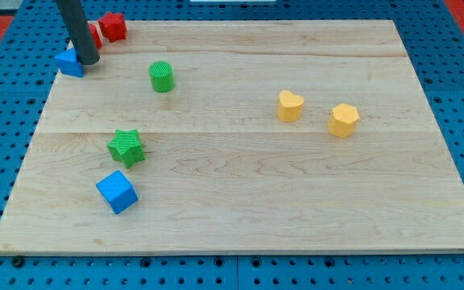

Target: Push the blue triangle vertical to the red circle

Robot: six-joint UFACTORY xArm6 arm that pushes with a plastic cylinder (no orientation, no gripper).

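The blue triangle [69, 63] lies at the board's top left, near the left edge. My tip [88, 61] rests right against its right side; the dark rod rises up out of the view's top. The red circle [94, 35] sits just above the triangle and is mostly hidden behind the rod. A second red block [113, 26], of a jagged shape, lies just right of the circle at the board's top edge.
A green cylinder [161, 76] lies right of my tip. A green star [126, 147] and a blue cube [117, 192] sit at the lower left. Two yellow blocks, a heart [290, 105] and another [344, 120], lie right of centre on the wooden board [240, 201].
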